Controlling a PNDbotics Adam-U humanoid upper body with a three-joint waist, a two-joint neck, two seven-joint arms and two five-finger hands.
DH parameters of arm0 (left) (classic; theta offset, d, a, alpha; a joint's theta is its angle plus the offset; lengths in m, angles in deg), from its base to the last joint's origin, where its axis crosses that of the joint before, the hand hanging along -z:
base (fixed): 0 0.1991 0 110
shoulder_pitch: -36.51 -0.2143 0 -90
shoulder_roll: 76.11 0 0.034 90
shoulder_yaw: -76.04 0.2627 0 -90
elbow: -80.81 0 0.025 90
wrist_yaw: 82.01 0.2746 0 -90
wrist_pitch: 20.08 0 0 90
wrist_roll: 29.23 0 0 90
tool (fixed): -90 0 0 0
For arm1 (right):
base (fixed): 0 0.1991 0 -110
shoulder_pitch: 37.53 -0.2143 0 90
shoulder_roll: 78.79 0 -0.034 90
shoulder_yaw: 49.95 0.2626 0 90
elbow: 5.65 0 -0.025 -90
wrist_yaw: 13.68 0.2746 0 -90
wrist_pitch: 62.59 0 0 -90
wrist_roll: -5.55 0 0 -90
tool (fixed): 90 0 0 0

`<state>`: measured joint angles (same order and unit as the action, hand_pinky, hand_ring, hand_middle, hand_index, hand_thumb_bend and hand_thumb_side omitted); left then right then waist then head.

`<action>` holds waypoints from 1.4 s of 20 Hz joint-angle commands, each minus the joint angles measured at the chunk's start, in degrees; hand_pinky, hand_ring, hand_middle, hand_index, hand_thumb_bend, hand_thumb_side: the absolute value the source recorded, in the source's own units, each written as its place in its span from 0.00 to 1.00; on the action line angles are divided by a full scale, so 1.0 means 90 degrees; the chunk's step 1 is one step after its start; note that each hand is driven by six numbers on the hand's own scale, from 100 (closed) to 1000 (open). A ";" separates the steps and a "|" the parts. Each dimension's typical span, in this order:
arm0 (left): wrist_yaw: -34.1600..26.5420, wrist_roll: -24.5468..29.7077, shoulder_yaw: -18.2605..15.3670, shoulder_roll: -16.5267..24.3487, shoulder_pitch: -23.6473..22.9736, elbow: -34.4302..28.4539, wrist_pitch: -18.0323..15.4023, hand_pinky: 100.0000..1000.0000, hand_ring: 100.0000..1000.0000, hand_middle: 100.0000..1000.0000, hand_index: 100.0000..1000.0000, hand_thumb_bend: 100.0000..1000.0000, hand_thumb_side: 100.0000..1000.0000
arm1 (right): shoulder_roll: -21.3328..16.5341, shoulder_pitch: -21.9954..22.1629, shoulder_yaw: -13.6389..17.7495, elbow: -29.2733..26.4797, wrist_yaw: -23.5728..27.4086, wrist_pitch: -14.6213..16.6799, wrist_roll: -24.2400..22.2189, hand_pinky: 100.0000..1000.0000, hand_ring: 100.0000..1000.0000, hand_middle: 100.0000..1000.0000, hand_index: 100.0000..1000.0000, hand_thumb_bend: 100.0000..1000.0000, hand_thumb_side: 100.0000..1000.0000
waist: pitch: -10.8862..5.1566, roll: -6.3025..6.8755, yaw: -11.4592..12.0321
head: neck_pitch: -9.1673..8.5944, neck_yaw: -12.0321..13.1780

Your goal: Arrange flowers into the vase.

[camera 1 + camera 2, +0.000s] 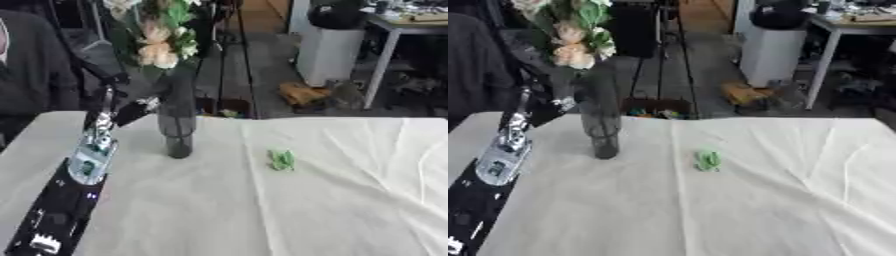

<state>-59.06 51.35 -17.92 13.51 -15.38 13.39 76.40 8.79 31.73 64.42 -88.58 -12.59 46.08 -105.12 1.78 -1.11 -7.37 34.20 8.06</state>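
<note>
Standing upright near the far left part of the tabletop (350,200), your dark glass vase (178,127) already carries the flowers (159,47): peach and pale blooms with green leaves rising well above its mouth. Your left hand (131,111) sits just beside the vase on its left, at about its upper half; its fingers are spread, not curled round the glass. Your left arm (74,185) runs up along the left edge of the tabletop from the near left corner. A small green scrap (281,159), perhaps leaves, lies alone on the pale creased cloth (754,210), to the right of the vase and apart from it.
</note>
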 commanded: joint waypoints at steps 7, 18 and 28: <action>-0.1522 0.0120 0.0003 0.0466 -0.1021 -0.1291 -0.1243 0.66 0.64 0.77 0.86 0.91 0.64 | -0.0140 -0.0090 0.0054 -0.0080 -0.0028 0.0024 -0.0010 0.74 0.93 0.52 0.63 0.00 0.50 | -0.0056 -0.0005 0.0048 | 0.0015 -0.0092; -0.2780 0.0829 -0.0161 0.0363 -0.1753 -0.1505 -0.2065 0.61 0.58 0.72 0.84 0.90 0.68 | -0.0104 -0.0080 0.0050 -0.0079 -0.0017 0.0016 0.0002 0.74 0.93 0.52 0.63 0.00 0.51 | -0.0116 -0.0059 0.0133 | -0.0019 -0.0103; -0.2943 0.0814 -0.0230 0.0308 -0.1899 -0.1566 -0.2182 0.60 0.57 0.71 0.83 0.90 0.68 | -0.0116 -0.0096 0.0048 -0.0051 -0.0015 0.0039 -0.0002 0.74 0.93 0.52 0.63 0.00 0.51 | -0.0062 -0.0055 0.0156 | -0.0015 -0.0098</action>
<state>-85.18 58.76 -19.52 15.54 -32.96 0.39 57.05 8.97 31.77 64.44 -88.56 -12.59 46.23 -105.21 1.71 -1.66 -5.97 34.18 7.17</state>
